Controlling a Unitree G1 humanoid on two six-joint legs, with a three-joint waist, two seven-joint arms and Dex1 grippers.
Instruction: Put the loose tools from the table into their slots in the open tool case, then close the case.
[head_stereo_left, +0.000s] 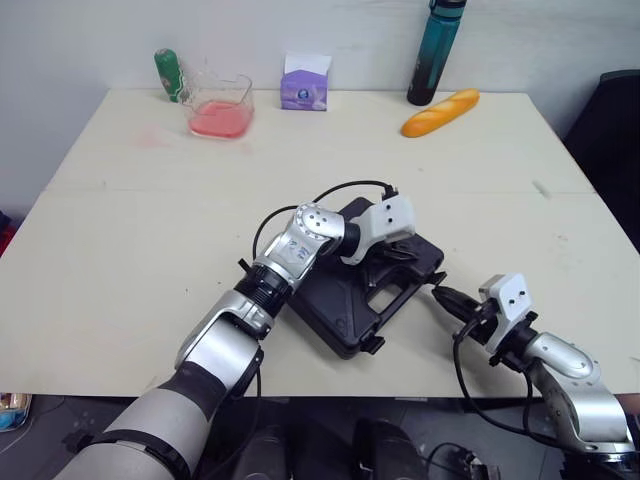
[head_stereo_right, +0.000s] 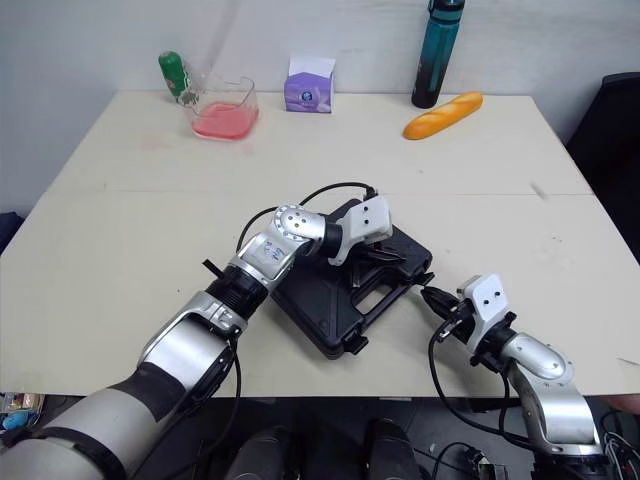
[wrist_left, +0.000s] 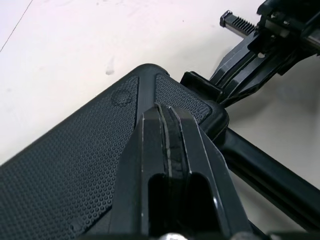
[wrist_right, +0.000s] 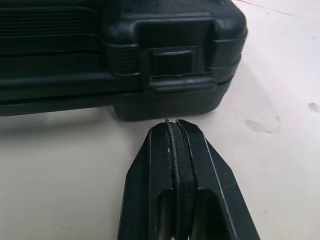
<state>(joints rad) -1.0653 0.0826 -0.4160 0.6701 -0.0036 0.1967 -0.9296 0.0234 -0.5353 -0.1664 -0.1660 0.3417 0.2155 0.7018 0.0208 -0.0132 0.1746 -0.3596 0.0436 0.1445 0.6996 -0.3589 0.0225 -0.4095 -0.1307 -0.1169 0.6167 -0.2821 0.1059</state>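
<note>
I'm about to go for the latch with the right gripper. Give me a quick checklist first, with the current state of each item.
1. Case closed: ok, the halves meet in the right wrist view.
2. Left gripper on lid: ok, shut, lying on the textured top.
3. Right gripper aimed at latch: ok, shut, tip just short of it, not touching.
4. Latch fastened: cannot tell.
5. Case fully on table: ok, though near the front edge.
</note>
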